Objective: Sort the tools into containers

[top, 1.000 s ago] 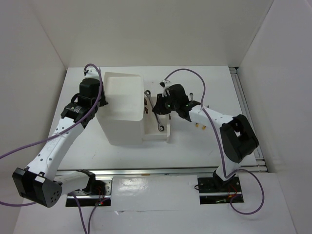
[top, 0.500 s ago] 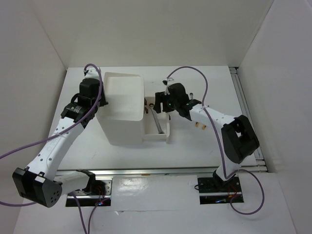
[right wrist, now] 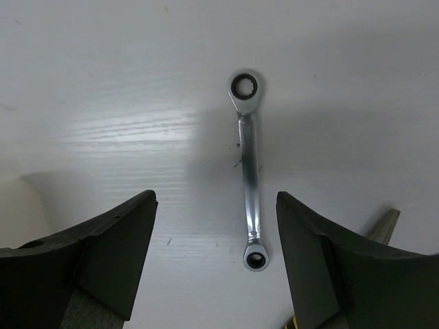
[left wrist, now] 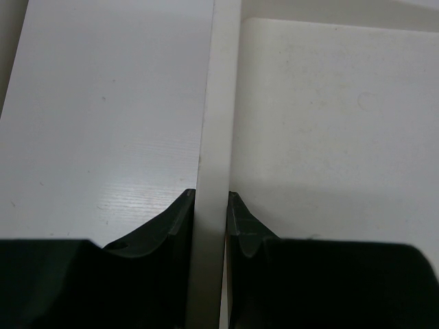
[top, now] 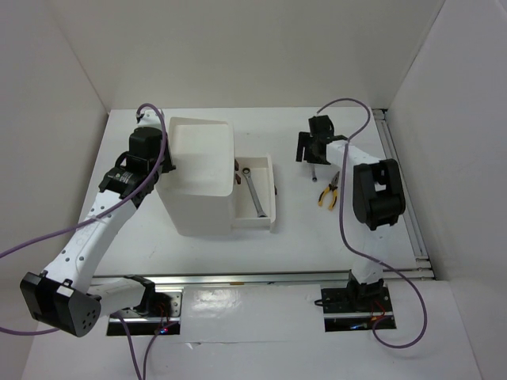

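Observation:
The white container box (top: 198,170) stands left of centre, with one drawer (top: 272,198) pulled out to its right. A silver wrench (top: 253,191) lies in that drawer. My left gripper (top: 164,162) is shut on the box's left wall (left wrist: 214,123). My right gripper (top: 312,152) hovers open at the back right, nothing held. A second silver wrench (right wrist: 248,171) lies flat on the table below it, between the open fingers (right wrist: 116,240). Yellow-handled pliers (top: 329,191) lie on the table right of the drawer.
White walls enclose the table on the left, back and right. A metal rail (top: 400,182) runs along the table's right edge. The tip of the pliers (right wrist: 384,226) shows at the right edge of the right wrist view.
My right gripper opened and left the first wrench in the drawer. It then swung away to the back right, over the second wrench. The left arm has not moved.

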Action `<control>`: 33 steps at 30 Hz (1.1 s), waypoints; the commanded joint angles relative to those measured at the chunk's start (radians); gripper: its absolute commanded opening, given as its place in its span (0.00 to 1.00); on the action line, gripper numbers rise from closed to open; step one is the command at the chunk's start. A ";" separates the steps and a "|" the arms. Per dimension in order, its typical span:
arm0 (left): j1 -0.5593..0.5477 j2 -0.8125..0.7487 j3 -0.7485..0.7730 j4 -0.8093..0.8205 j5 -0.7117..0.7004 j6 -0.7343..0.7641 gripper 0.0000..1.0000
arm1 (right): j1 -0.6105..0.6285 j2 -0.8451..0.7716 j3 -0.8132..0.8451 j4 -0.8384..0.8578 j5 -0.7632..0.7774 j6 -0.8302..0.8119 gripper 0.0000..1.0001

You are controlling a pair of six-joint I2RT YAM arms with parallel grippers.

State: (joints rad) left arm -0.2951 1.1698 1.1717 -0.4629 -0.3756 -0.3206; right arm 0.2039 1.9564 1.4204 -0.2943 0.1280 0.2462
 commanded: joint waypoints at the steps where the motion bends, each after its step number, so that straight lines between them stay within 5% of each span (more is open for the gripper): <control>1: -0.013 0.024 -0.024 -0.099 0.109 -0.078 0.28 | 0.008 0.065 0.066 -0.094 0.032 -0.025 0.77; 6: -0.013 0.024 -0.024 -0.099 0.109 -0.078 0.28 | -0.024 0.130 0.087 -0.114 0.022 -0.005 0.76; 10: -0.013 0.024 -0.024 -0.099 0.109 -0.078 0.28 | -0.024 0.167 0.087 -0.123 0.022 -0.005 0.64; 16: -0.013 0.033 -0.024 -0.099 0.109 -0.078 0.28 | -0.024 0.231 0.087 -0.177 0.013 0.015 0.25; 18: -0.013 0.033 -0.024 -0.099 0.109 -0.078 0.28 | -0.024 0.245 0.077 -0.186 0.027 0.015 0.00; 22: -0.013 0.033 -0.024 -0.099 0.109 -0.078 0.28 | -0.024 0.193 0.040 -0.126 -0.020 0.024 0.00; 30: -0.013 0.024 -0.024 -0.099 0.109 -0.078 0.28 | -0.015 -0.187 -0.263 0.354 -0.560 0.192 0.00; 33: -0.013 0.024 -0.024 -0.099 0.109 -0.078 0.28 | 0.043 -0.258 -0.288 0.405 -0.539 0.202 0.00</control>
State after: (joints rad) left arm -0.2951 1.1698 1.1717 -0.4629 -0.3756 -0.3206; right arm 0.1944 1.8072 1.1374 -0.1066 -0.2924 0.3931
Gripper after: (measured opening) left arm 0.327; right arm 0.132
